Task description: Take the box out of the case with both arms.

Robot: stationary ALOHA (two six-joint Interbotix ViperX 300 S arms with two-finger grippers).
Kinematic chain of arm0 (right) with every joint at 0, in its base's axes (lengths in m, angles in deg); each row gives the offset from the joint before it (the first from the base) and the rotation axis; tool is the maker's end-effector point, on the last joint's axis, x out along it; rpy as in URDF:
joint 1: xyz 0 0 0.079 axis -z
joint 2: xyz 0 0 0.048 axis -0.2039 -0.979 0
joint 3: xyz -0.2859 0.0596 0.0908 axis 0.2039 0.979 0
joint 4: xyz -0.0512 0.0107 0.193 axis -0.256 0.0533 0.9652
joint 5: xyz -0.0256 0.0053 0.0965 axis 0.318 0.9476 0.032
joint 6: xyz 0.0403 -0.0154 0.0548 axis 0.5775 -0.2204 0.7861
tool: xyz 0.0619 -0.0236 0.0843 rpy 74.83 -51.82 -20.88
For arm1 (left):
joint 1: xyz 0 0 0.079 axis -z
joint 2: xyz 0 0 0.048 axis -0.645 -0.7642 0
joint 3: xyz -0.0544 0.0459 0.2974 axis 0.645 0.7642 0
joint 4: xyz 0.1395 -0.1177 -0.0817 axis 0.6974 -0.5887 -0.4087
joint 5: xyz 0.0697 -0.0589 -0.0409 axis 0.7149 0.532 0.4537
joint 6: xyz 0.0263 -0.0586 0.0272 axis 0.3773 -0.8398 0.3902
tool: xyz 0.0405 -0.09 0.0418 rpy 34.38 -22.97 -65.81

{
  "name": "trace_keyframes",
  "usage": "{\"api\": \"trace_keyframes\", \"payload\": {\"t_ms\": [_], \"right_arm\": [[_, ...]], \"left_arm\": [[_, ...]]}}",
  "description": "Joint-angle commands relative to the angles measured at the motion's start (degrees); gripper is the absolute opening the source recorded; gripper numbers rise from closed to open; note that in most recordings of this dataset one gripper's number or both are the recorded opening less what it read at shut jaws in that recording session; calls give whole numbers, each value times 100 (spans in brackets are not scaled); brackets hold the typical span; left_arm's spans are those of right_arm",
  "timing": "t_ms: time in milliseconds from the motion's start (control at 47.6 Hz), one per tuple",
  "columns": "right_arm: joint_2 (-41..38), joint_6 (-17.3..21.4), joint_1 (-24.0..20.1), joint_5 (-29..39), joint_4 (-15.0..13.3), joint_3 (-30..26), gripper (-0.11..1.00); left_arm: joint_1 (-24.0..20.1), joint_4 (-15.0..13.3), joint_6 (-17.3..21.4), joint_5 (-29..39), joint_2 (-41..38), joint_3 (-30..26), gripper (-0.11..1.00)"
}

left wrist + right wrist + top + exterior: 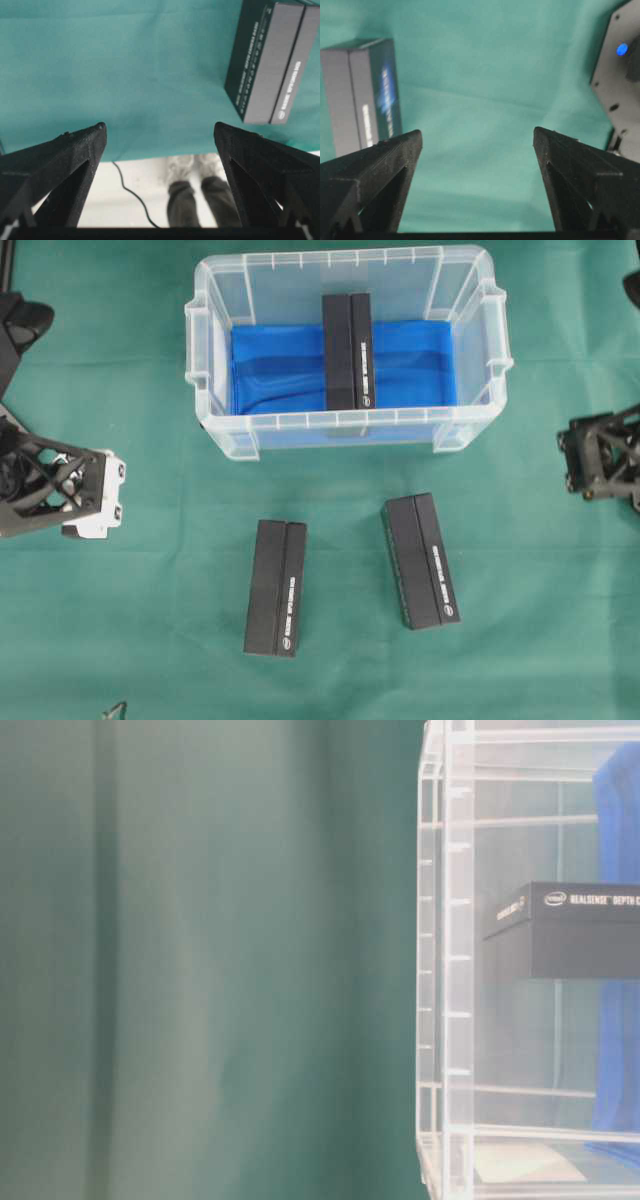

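Lower part of the overhead frame: two black boxes lie flat on the green bench (150,640), one at lower centre-left (276,587), one at lower centre-right (421,560), both outside the case. Judged from that, part of the unloading looks done. Mid-height, at the frame edges: left tool (70,490) at far left, with its white block, and right tool (600,455) at far right, all black. Both wrist views show each tool's fingers spread wide with no box between them; neither pinches anything. Upper centre: the case (205,370), clear tub with blue lining, holds one remaining box (347,350), lying across the lining in the middle of the tub. This box is not yet touched; it sits well apart from both tools, up and inward from each. What is left, as I read it: bring both tools in over the rim, one per side, close on the box, lift it clear.
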Motion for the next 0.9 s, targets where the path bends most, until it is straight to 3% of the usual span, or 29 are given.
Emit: {"api": "trace_keyframes", "payload": {"t_ms": [0, 483, 631, 883], "right_arm": [[167, -246, 308, 0, -26, -18, 86], [308, -2171, 2250, -79, -26, 35, 85], [308, -2364, 2514, -114, -26, 35, 85], [299, -2355, 2558, -308, 44, 237, 85]], "left_arm": [[-220, 18, 123, 44, 158, -18, 92], [-1494, -26, 1441, 404, 396, 132, 92], [-1749, -26, 1723, 466, 396, 114, 92], [-1846, -18, 1758, 475, 396, 132, 92]]}}
